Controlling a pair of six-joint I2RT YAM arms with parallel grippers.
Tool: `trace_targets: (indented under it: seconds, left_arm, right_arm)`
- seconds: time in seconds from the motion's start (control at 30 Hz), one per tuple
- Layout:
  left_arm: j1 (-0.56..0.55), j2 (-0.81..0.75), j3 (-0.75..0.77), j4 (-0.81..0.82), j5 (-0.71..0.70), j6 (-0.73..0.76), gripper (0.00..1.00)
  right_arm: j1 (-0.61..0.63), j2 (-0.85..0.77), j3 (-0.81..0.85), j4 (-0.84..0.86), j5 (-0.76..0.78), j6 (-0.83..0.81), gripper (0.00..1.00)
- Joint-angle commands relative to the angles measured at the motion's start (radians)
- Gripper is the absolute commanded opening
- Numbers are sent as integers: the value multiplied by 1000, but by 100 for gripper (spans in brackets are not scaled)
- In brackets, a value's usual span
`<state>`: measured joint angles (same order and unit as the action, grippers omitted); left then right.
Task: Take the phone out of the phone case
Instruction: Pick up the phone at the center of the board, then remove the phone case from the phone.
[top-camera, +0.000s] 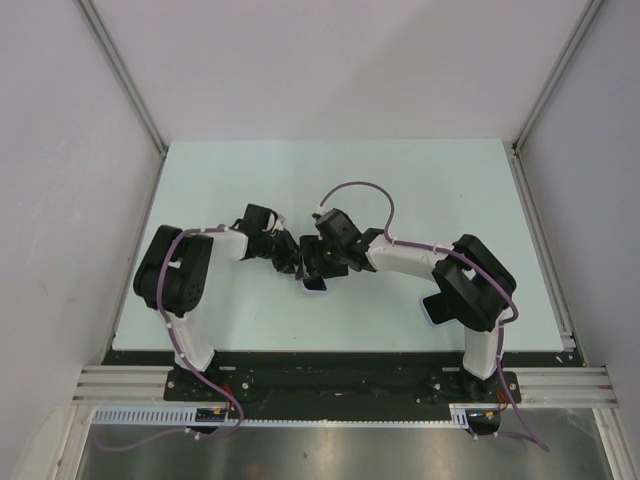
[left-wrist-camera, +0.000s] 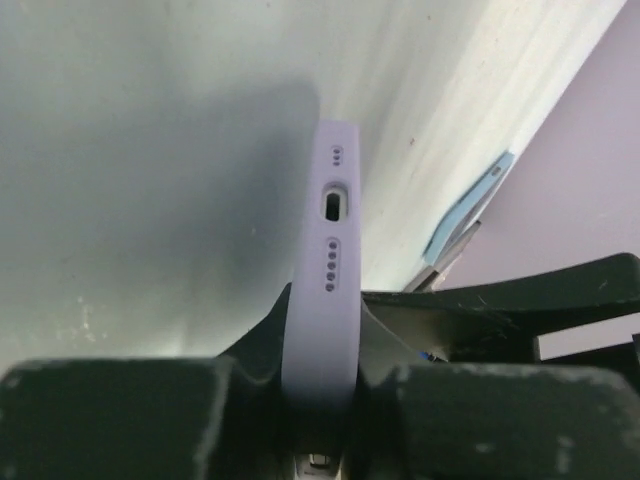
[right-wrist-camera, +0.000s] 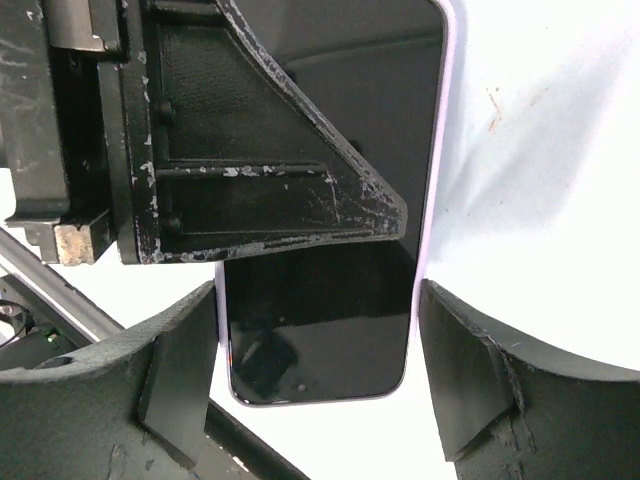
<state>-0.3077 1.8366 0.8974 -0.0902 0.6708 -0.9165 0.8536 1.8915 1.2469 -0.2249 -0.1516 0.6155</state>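
The phone (right-wrist-camera: 330, 310), its black screen facing the right wrist camera, sits in a lilac case (right-wrist-camera: 433, 200). In the top view it is held low over the table's middle (top-camera: 313, 284) between both grippers. My left gripper (left-wrist-camera: 320, 375) is shut on the case (left-wrist-camera: 325, 290), whose bottom edge with port and speaker holes faces the left wrist camera. One left finger (right-wrist-camera: 250, 150) lies flat across the screen. My right gripper (right-wrist-camera: 318, 345) straddles the phone's end, its pads against the two lilac side edges. In the top view the left gripper (top-camera: 288, 260) and right gripper (top-camera: 322, 262) meet.
A flat light-blue object (top-camera: 437, 310) lies on the pale table (top-camera: 400, 190) beside the right arm's elbow; it also shows in the left wrist view (left-wrist-camera: 470, 205). Grey walls and metal rails (top-camera: 545, 250) border the table.
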Motion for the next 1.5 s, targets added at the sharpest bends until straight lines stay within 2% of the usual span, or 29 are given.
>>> trace_targets:
  seconds: [0.0,0.1,0.13,0.23,0.37,0.47,0.53,0.57,0.63,0.77,0.93,1.33,1.37,1.47]
  left_arm:
    - [-7,-23,28,18,16,-10,0]
    - [-7,-75,37,47,85,-50,0]
    - [-8,-97,40,49,93,-58,0]
    - [-7,-192,78,34,110,-45,0]
    - [-7,-258,132,32,159,-31,0]
    - [-7,-286,143,124,223,-88,0]
    - [-7,-301,129,251,277,-142,0]
    - [-8,-306,123,303,289,-203,0]
    - [-7,-323,109,435,315,-255,0]
    - [-4,-353,118,513,332,-294,0]
    - [-1,-387,121,570,339,-324,0]
    - [-1,-407,75,670,340,-395,0]
    - [-1,-408,72,679,339,-397,0]
    - [-2,-418,60,696,329,-412,0]
  right_arm:
    - [12,-58,-9,56,-28,-10,30]
    - [6,-91,-12,35,-72,-49,58]
    - [-2,-126,-12,18,-83,-56,74]
    - [-14,-249,-36,-43,-100,-89,89]
    - [-66,-453,-115,-4,-155,-71,96]
    - [-131,-567,-183,45,-175,-1,96]
    - [-189,-609,-236,97,-203,91,95]
    - [-209,-627,-291,178,-225,127,93]
    - [-246,-678,-349,282,-293,220,83]
    - [-272,-697,-412,481,-403,315,65]
    - [-272,-689,-495,630,-405,423,45]
    - [-263,-658,-529,854,-399,552,44]
    - [-263,-654,-527,883,-396,561,43]
    - [-268,-617,-529,962,-414,651,25]
